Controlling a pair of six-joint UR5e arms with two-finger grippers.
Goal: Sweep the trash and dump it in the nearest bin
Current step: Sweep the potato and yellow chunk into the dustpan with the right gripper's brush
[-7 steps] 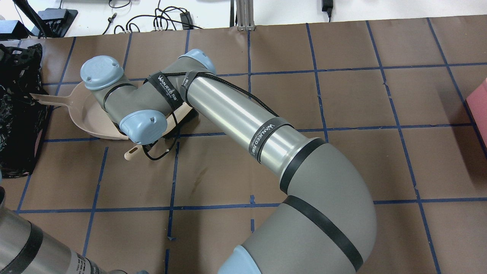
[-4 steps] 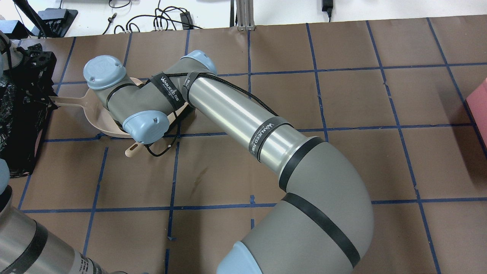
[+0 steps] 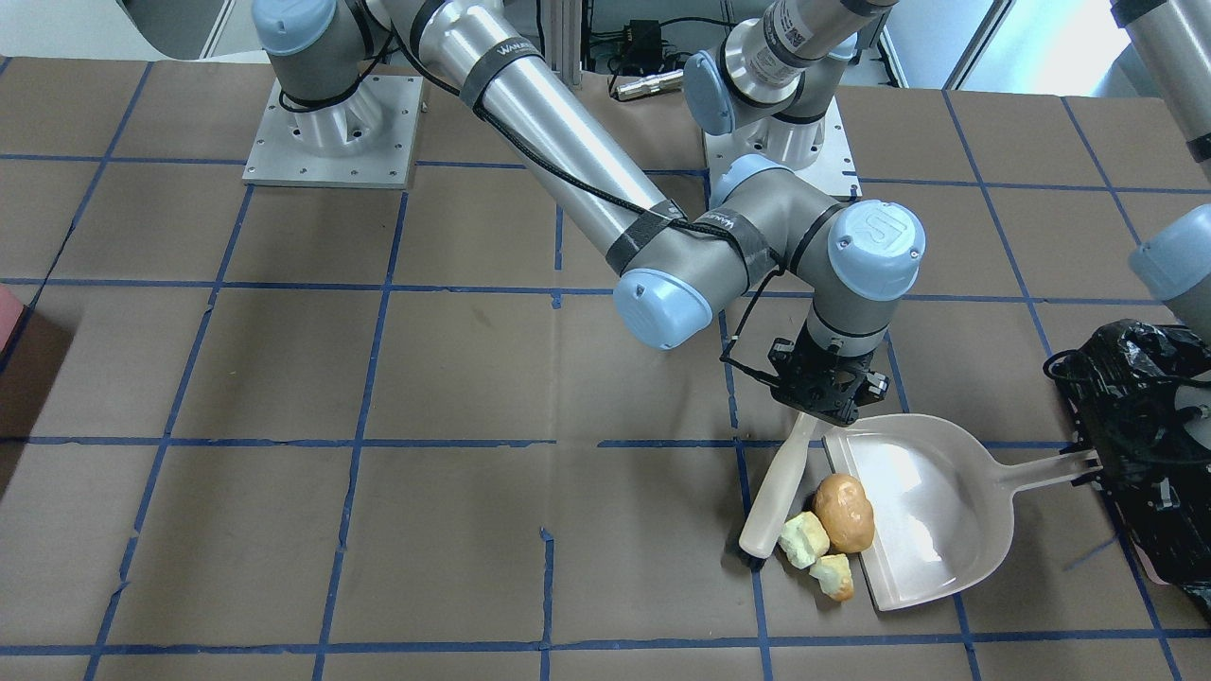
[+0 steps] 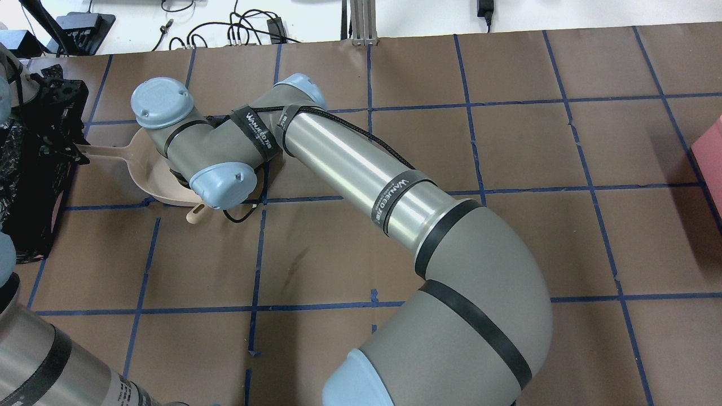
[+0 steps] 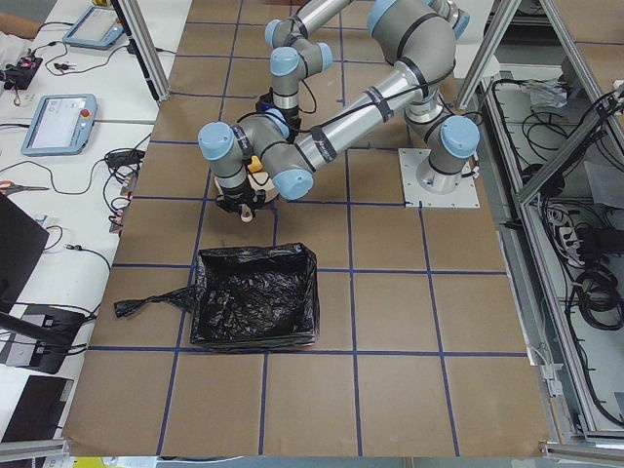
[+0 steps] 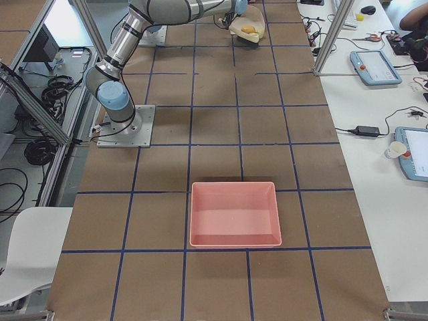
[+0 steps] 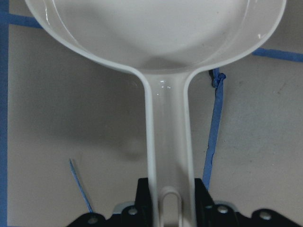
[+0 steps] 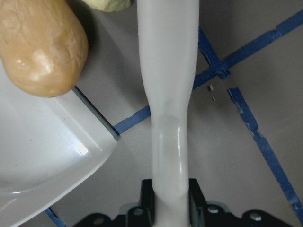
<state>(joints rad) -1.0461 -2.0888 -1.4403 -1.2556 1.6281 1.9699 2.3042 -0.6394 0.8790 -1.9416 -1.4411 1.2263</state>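
A beige dustpan (image 3: 932,511) is tilted with its handle raised off the table, and my left gripper (image 3: 1097,465) is shut on the end of its handle (image 7: 168,142). My right gripper (image 3: 821,402) is shut on a white brush handle (image 3: 776,492), with the brush head down at the pan's open edge. The trash sits there. The brown-orange potato lump (image 3: 844,512) rests on the pan's lip, also in the right wrist view (image 8: 40,45). Two pale yellow-green chunks (image 3: 804,539) (image 3: 834,577) lie on the table between brush and lip. The black-bagged bin (image 5: 255,307) stands just behind my left gripper.
A pink bagless tray (image 6: 234,214) stands far off at the table's other end. My right arm (image 4: 361,163) stretches across the table's middle to the pan. In the overhead view it hides the trash and most of the dustpan (image 4: 148,181).
The dustpan has slid to the right in the overhead view, away from the bin. My left gripper has come into view at its handle. The right wrist and brush shifted slightly right.
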